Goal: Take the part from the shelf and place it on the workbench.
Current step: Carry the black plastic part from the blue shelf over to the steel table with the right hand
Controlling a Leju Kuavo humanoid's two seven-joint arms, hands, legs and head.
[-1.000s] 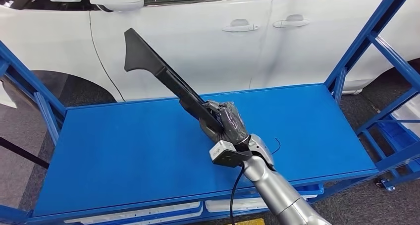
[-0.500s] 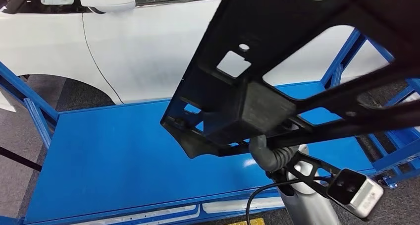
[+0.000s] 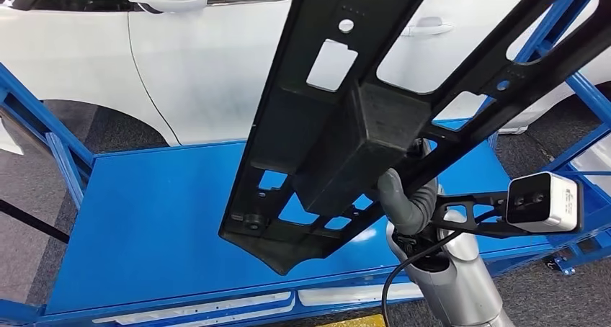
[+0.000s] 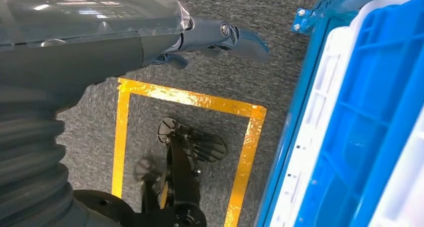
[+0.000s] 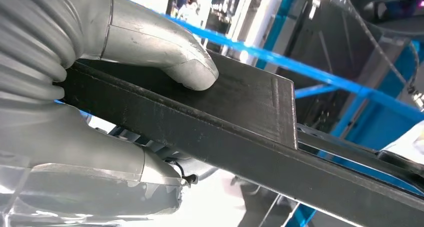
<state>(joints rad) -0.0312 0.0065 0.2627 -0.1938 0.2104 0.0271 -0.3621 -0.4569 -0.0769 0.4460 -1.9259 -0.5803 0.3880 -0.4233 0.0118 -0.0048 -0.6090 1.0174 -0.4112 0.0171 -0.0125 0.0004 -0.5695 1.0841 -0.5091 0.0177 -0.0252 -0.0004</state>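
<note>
— Where do we have the part (image 3: 360, 118) just now?

— In our right hand (image 3: 407, 197), lifted high and close to the head camera. It takes up the middle and upper right of the head frame, with the blue workbench (image 3: 158, 219) showing below and through its cut-outs. The right wrist view has our thumb (image 5: 165, 52) pressed on one face of a black bar of the part (image 5: 240, 122) and the rest of the hand wrapped under it, so the grip is firm.

— And which way does it run?

— Its long axis slants from the lower left of centre, where the broad end hangs over the bench, up toward the top right corner of the frame. The hand grips it near lower centre, so most of the length stands above and beyond the hand.

— What does the setting-down turn on, then?

— We judge the low end will meet the surface first; the arm must tip the long axis down flat along the bench, clear of the blue frame posts (image 3: 569, 24) at right.

— The left hand?

— Our left hand (image 4: 220, 37) hangs over the grey floor, holding nothing, fingers loosely apart. The right one is the nearer by far.
</note>
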